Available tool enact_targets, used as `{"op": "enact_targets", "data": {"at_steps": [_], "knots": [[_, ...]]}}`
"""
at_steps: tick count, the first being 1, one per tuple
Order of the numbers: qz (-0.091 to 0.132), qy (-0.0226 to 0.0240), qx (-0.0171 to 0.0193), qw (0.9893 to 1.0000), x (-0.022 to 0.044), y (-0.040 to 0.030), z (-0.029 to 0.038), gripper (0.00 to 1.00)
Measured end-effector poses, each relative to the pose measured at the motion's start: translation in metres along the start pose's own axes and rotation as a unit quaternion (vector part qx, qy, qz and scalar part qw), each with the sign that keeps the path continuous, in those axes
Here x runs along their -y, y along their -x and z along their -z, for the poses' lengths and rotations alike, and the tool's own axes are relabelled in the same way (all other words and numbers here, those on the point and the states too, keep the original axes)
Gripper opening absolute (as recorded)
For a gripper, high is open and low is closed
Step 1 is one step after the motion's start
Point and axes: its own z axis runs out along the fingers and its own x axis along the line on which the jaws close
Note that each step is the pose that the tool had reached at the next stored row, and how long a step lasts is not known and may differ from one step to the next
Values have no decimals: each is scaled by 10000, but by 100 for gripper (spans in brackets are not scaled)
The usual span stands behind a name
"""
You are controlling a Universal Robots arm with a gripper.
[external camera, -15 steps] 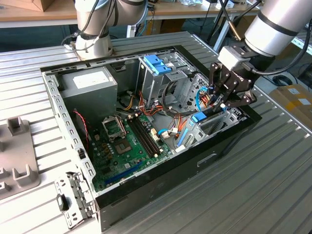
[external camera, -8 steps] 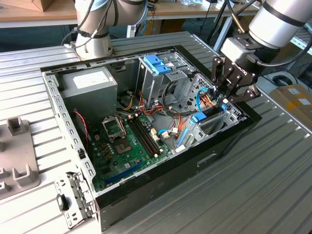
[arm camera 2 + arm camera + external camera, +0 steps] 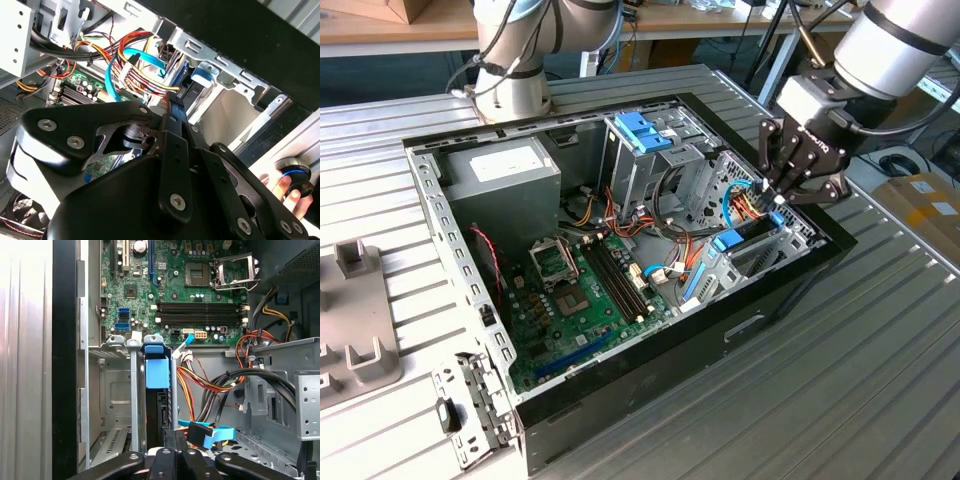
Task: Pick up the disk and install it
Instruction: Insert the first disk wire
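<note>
Grey metal slats carry the open computer case (image 3: 470, 290) I'm working over. Inside it, from the exterior view's left, I see the power supply (image 3: 505, 170), then the green board (image 3: 590, 290). The disk (image 3: 156, 405) stands on edge in the drive bay at the case's front, capped at one end by its blue bracket. The gripper (image 3: 782, 192) hangs just above it; I cannot tell if the fingers are apart.

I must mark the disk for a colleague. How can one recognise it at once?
In the open computer case, find the metal bay at the corner under the gripper. The disk stands on edge in it, dark, with a light blue bracket on its end.
</note>
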Motion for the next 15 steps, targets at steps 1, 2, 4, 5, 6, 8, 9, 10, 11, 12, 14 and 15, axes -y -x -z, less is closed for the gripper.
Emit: {"op": "enact_targets", "data": {"at_steps": [1,2,4,5,6,8,9,10,11,12,14,15], "knots": [[-1,11,0,10000,20,0,1,10],[-1,16,0,10000,33,0,1,10],[-3,41,0,10000,94,1,6,10],[-3,48,-1,10000,114,1,7,10],[-4,58,0,10000,138,1,9,10],[-5,76,-1,10000,188,2,13,10],[-5,81,-1,10000,204,2,14,10],[-6,87,0,10000,219,2,15,10],[-6,94,-1,10000,244,2,17,10],[-7,100,-1,9999,265,2,18,10],[-7,107,0,9999,291,3,20,10],[-7,110,-1,9999,306,3,22,10]]}}
